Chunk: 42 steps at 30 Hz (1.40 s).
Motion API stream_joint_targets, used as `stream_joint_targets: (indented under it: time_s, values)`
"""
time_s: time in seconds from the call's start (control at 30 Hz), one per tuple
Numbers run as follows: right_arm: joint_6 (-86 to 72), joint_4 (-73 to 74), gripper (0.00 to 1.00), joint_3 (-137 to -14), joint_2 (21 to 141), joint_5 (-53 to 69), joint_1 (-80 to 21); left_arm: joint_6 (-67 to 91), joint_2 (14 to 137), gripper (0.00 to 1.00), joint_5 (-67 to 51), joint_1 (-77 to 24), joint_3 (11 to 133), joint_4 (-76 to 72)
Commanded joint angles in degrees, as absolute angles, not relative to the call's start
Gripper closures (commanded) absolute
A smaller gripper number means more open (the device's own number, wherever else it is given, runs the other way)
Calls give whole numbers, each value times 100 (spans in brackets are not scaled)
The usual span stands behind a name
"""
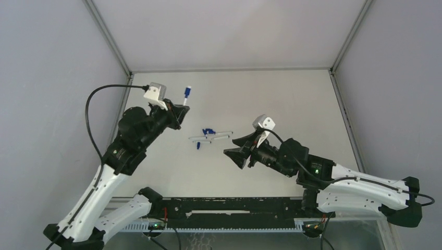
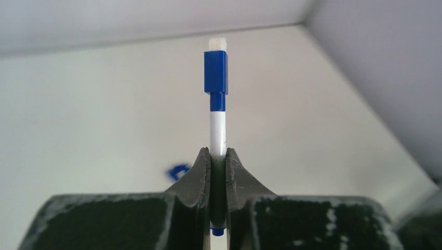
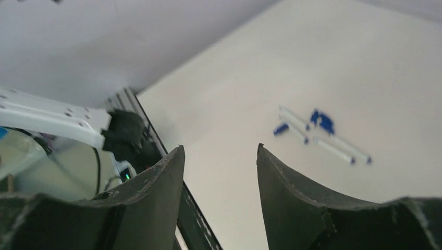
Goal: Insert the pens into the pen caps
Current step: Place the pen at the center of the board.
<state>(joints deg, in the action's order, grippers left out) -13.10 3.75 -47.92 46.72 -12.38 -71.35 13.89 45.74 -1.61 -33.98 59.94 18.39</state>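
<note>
Two grey side walls (image 1: 52,62) and a pale back wall close in the off-white table (image 1: 292,99), with metal posts (image 1: 109,39) at the far corners; that is my top view. The left gripper (image 1: 181,112) sits raised over the table's far left, clamped on a white pen (image 1: 186,95) whose blue end points toward the back wall. Near the table's middle lie the loose pens (image 1: 223,135), with the loose caps (image 1: 208,130) touching or just beside them. The right gripper (image 1: 237,147) hangs to the right of that cluster, well apart from it, jaws spread with nothing between them.

From the left wrist, I see the fingers (image 2: 200,172) pressed together on the pen's white barrel (image 2: 218,133). The pen stands straight out of the jaws, and its blue cap (image 2: 216,73) is seated on the far end, clear of the grip.

From the right wrist, both dark fingers (image 3: 167,182) stand wide apart over bare table. The loose pens (image 3: 333,148) and caps (image 3: 322,121) lie far off to the upper right, outside the gap.
</note>
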Motion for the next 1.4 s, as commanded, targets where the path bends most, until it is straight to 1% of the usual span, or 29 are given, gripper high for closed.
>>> stream_joint_targets:
  time_s: [0.0,0.07,0.17,0.43,0.53,0.63,0.77,1.0,1.17,1.37]
  values:
    - [-1982,925,40,-4562,4700,-1685,-7108,1987,5071,100,587,-2240,5440,2367]
    - [-2111,1035,40,-4492,4699,-1720,-7109,2194,5368,100,564,-1802,5203,2259]
    - [-2226,1206,40,-4412,4659,-1732,-7114,2301,5959,100,655,-1466,5111,2076]
    - [-2361,1418,41,-4186,4306,-1687,-7113,2343,7737,100,1398,-1243,5505,2115]
    - [-2354,1504,41,-4125,4191,-1630,-7115,2349,8145,100,1681,-1209,5560,2046]
    - [-2327,1597,41,-4081,4112,-1575,-7111,2416,8550,100,1635,-1197,5572,1969]
    - [-2303,1691,41,-4043,4048,-1521,-7112,2559,8805,100,1521,-1195,5409,1830]
    - [-2307,1718,41,-3975,4016,-1479,-7114,2651,9068,93,1378,-1200,5046,1592]
    - [-2320,1686,41,-3973,4022,-1485,-7118,2751,9141,88,1276,-1206,5070,1624]
    - [-2275,1555,41,-3973,4051,-1459,-7107,2877,9181,86,1179,-1209,5158,1817]
